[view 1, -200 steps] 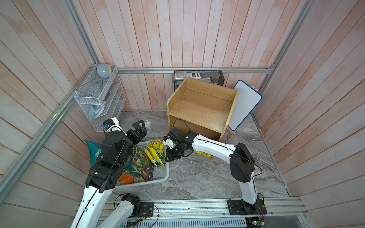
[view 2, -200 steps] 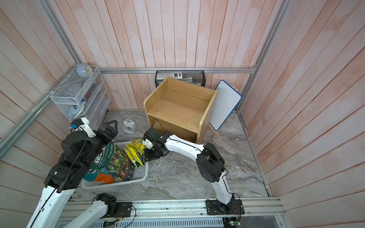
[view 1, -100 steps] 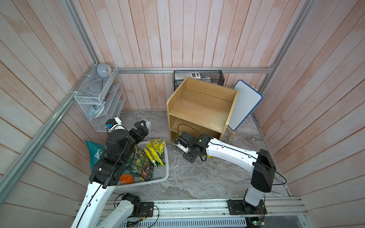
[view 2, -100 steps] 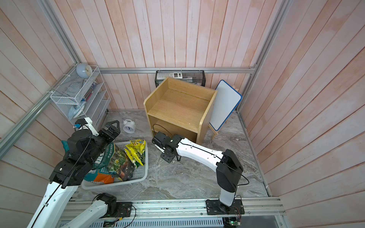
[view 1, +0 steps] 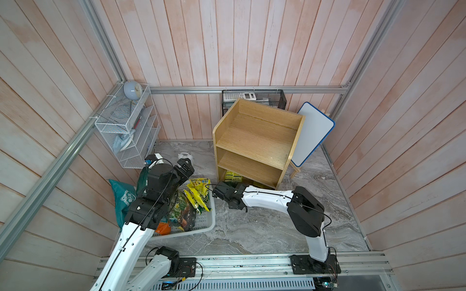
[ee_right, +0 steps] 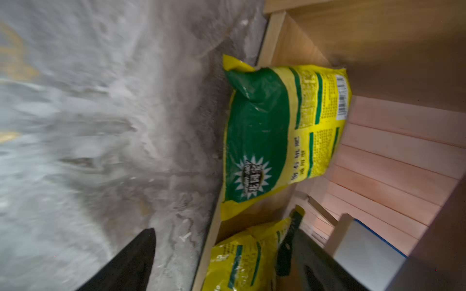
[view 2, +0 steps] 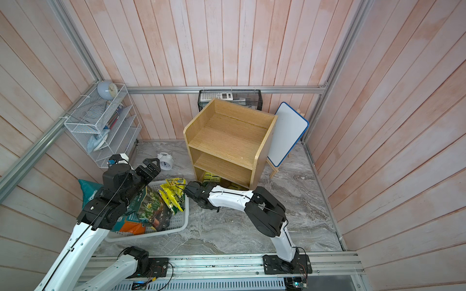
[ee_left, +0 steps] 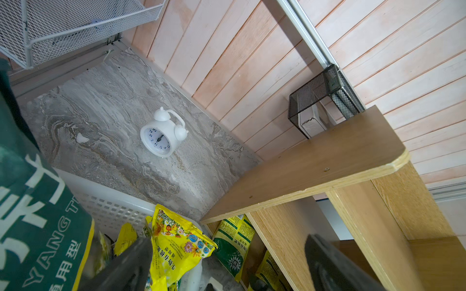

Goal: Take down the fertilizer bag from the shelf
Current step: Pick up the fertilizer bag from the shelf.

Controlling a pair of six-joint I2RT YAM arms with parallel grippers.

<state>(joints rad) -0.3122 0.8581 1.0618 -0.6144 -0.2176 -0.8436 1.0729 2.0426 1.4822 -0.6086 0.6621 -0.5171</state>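
Facing the shelf: right gripper (ee_right: 222,234) sits low over the floor (view 1: 252,226), pointed into the bottom tier of the shelf (view 1: 254,141).
Right jaws: spread wide, clamped on nothing — one finger (ee_right: 131,262) over bare floor, the other at the mouth of the tier.
Fertilizer bag (ee_right: 277,131): green and yellow, lies flat inside the bottom tier, ahead of the right gripper and clear of both fingers.
Second bag (ee_right: 239,262): same colours, same tier, nearer the gripper, just past the fingertips; the view is blurred there, so whether it is touched cannot be told.
Left gripper (view 2: 151,162): raised above the basket (view 2: 181,224), jaws spread wide, holding nothing.
Basket: white, on the floor beneath the left gripper and just beside the right one; yellow packs (view 2: 174,192) lie at its shelf end, a dark flower-print bag (view 2: 151,209) in its middle.
Clock (ee_left: 161,136): small, white, upright on the floor ahead of the left gripper — apart from basket and shelf.
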